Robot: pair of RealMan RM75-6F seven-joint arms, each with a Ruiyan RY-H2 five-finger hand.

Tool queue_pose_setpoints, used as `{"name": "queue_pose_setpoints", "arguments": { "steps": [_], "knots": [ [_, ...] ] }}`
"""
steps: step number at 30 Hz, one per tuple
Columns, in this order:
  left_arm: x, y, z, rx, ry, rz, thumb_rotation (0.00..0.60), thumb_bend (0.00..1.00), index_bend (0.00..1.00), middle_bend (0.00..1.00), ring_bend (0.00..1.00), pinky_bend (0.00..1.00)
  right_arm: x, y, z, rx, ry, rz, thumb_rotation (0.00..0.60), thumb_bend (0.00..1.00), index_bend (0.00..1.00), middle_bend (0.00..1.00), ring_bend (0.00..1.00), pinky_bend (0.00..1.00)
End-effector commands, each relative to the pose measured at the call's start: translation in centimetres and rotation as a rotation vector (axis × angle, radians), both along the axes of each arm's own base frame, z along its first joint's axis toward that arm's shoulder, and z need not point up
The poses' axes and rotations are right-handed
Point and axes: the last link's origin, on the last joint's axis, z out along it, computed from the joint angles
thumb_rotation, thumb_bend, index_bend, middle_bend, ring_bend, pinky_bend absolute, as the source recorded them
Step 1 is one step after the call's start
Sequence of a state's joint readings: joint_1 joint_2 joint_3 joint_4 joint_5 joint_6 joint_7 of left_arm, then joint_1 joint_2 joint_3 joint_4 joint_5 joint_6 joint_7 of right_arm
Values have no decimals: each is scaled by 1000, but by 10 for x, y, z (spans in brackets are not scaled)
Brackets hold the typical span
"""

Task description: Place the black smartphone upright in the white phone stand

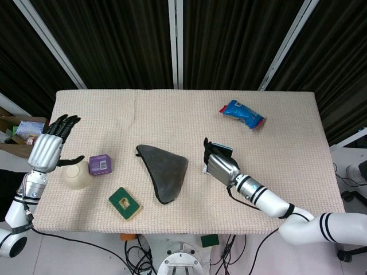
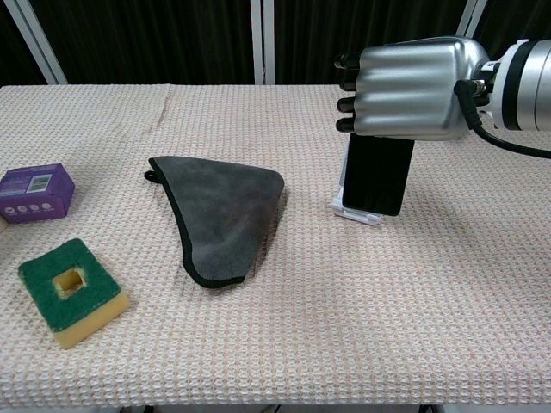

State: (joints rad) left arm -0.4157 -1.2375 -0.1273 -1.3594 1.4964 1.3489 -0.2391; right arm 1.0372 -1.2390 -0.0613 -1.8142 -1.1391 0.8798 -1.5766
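The black smartphone (image 2: pixel 377 175) stands upright with its lower edge at the white phone stand (image 2: pixel 355 211), right of the table's middle. My right hand (image 2: pixel 410 89) grips the phone's top, its silver back facing the chest camera. In the head view the same right hand (image 1: pixel 218 165) covers most of the phone and the stand (image 1: pixel 205 169), of which only a small white corner shows. My left hand (image 1: pixel 50 146) hovers at the table's left edge, fingers spread, holding nothing.
A dark grey cloth (image 1: pixel 164 170) lies in the middle. A green and yellow sponge (image 1: pixel 125 203), a purple box (image 1: pixel 100 164) and a cream bowl (image 1: pixel 75 175) sit at the left. A blue snack packet (image 1: pixel 242 114) lies at the back right.
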Motion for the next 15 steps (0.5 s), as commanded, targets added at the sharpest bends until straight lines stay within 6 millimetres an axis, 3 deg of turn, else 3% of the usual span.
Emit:
{"name": "queue_pose_setpoints", "arguments": {
  "steps": [1,15],
  "knots": [
    [0,0,0,1,1,1,594,69,108,94,58,181,1,0,-2,-5,-8,9,600,623,768,534,474,155],
    [-3,0,1,-2,4,10,596,68,108,94,58,181,-1,-1,-8,-25,-32,8,600,622,766,517,469,153]
  ]
}}
